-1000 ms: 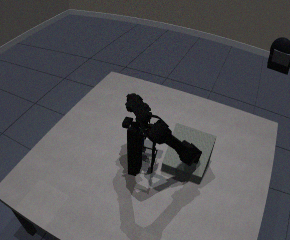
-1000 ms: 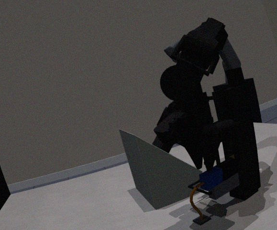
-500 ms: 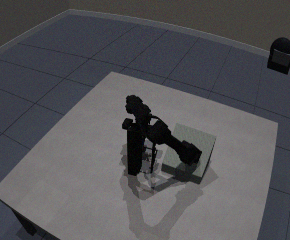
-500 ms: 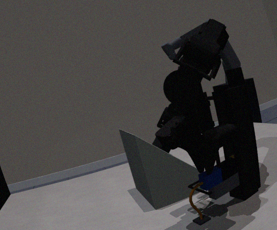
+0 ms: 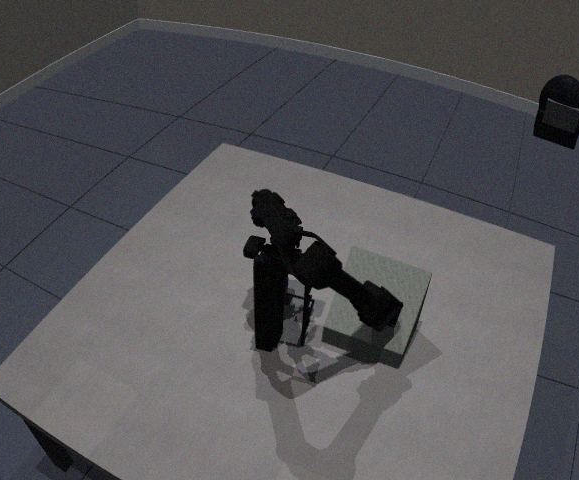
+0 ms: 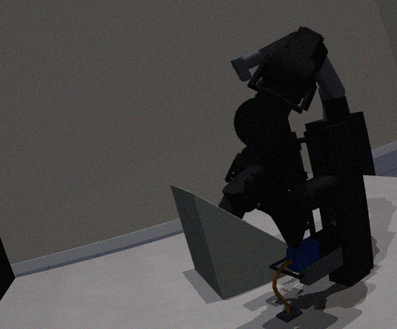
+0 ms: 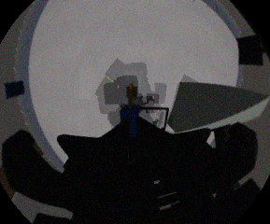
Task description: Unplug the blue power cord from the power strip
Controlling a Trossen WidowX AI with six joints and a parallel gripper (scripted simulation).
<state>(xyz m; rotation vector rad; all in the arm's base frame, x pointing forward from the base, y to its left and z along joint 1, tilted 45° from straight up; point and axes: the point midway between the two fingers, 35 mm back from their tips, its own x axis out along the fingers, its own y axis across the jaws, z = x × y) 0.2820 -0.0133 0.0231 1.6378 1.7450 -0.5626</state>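
The blue plug [image 6: 304,256] [image 7: 129,113] sits in the grey power strip [image 6: 328,263], which lies on the table at the foot of a tall black block [image 6: 350,212] [image 5: 267,304]. An orange cord [image 6: 277,283] [image 7: 131,91] curls from the plug down to a small dark plate [image 6: 289,314] on the table. My gripper [image 6: 297,243] [image 7: 133,119] comes down from above with its fingers closed on the top of the plug. In the top view the arm hides the plug and the strip.
A grey-green wedge [image 5: 382,279] [image 6: 226,247] [image 7: 209,107] stands close beside the strip. A thin black frame [image 6: 280,268] juts from the strip's end. The white table [image 5: 124,310] carries everything. A dark rounded object [image 5: 560,111] stands on the floor far off.
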